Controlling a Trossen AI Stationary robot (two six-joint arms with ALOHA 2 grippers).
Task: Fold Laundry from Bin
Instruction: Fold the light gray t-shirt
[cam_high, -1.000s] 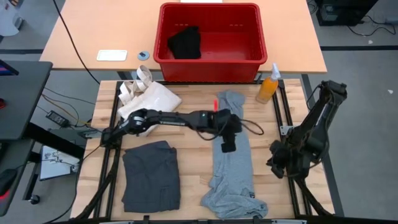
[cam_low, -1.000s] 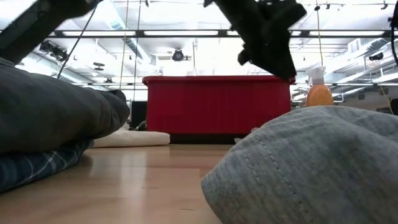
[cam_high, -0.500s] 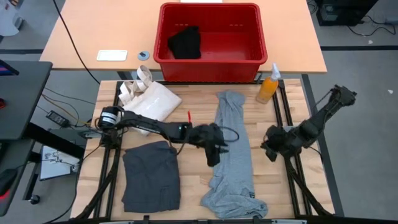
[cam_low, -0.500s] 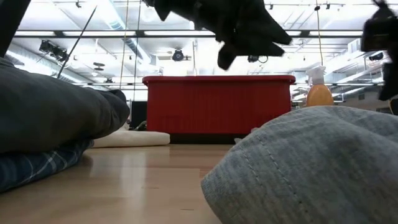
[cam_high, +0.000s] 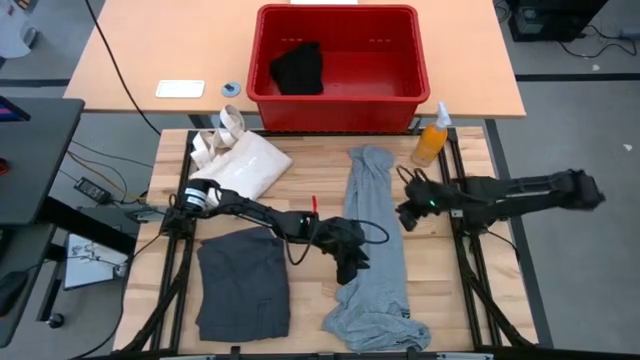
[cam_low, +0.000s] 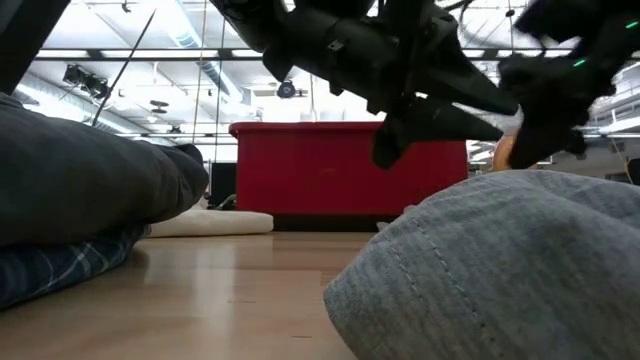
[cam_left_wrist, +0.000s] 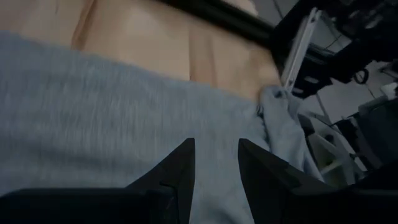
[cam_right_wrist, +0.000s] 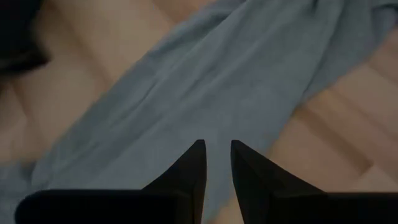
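The light grey piece (cam_high: 373, 240) lies stretched out long on the table, from the far edge to the near edge; it also shows in the low view (cam_low: 500, 270). My left gripper (cam_high: 352, 268) hovers over its left edge near the near end, with the fingers a little apart (cam_left_wrist: 214, 155). My right gripper (cam_high: 404, 216) hovers beside its right edge, also a little apart (cam_right_wrist: 216, 155). The dark charcoal piece (cam_high: 243, 282) lies folded at the near left, resting on the plaid shirt (cam_low: 60, 265). The black piece (cam_high: 297, 68) lies in the red bin (cam_high: 400, 95).
The cream tote bag (cam_high: 240, 162) lies at the far left of the table. An orange spray bottle (cam_high: 432, 135) stands at the far right. The bin stands on the table beyond. Bare wood shows between the two garments (cam_high: 310, 300).
My left gripper has moved from over the far half of the light grey piece toward the table's near edge, along the piece's left side. My right arm has swung from the table's right edge toward the light grey piece. The garments have stayed where they were.
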